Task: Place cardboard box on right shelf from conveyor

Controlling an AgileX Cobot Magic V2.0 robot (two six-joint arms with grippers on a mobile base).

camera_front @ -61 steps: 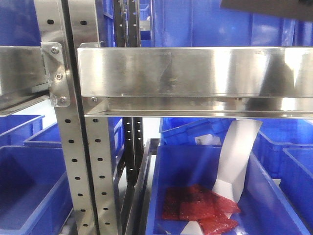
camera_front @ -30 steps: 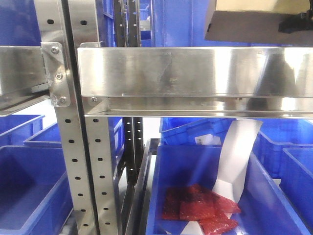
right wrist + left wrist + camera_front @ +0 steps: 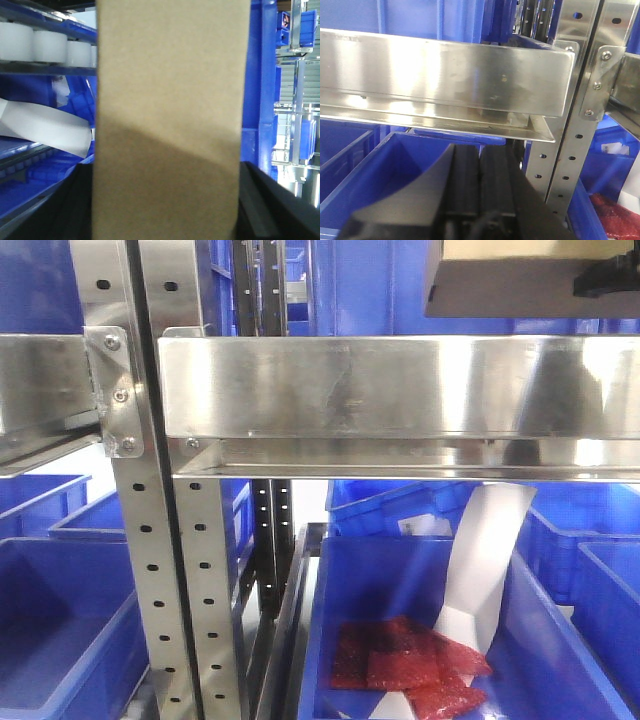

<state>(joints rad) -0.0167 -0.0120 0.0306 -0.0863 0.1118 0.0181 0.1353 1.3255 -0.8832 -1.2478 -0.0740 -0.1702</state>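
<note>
The plain tan cardboard box (image 3: 495, 285) hangs at the top right of the front view, just above the shiny steel front lip of the right shelf (image 3: 400, 385) and not touching it. In the right wrist view the cardboard box (image 3: 170, 100) fills the middle. My right gripper (image 3: 167, 205) is shut on it, with a black finger (image 3: 75, 210) at each side. A black part of that gripper (image 3: 605, 278) shows beside the box. My left gripper (image 3: 480, 170) is shut and holds nothing, low beneath another steel shelf lip (image 3: 445, 70). The conveyor is out of view.
A perforated steel upright (image 3: 150, 540) stands left of the shelf. Below it, a blue bin (image 3: 400, 640) holds red packets (image 3: 410, 665) and a white sheet (image 3: 485, 560). More blue bins (image 3: 60, 620) sit lower left and behind. White rollers (image 3: 45, 45) show left of the box.
The box, held by my right gripper, has come down into the front view at the top right, then shifted slightly right and up. The left arm has not moved.
</note>
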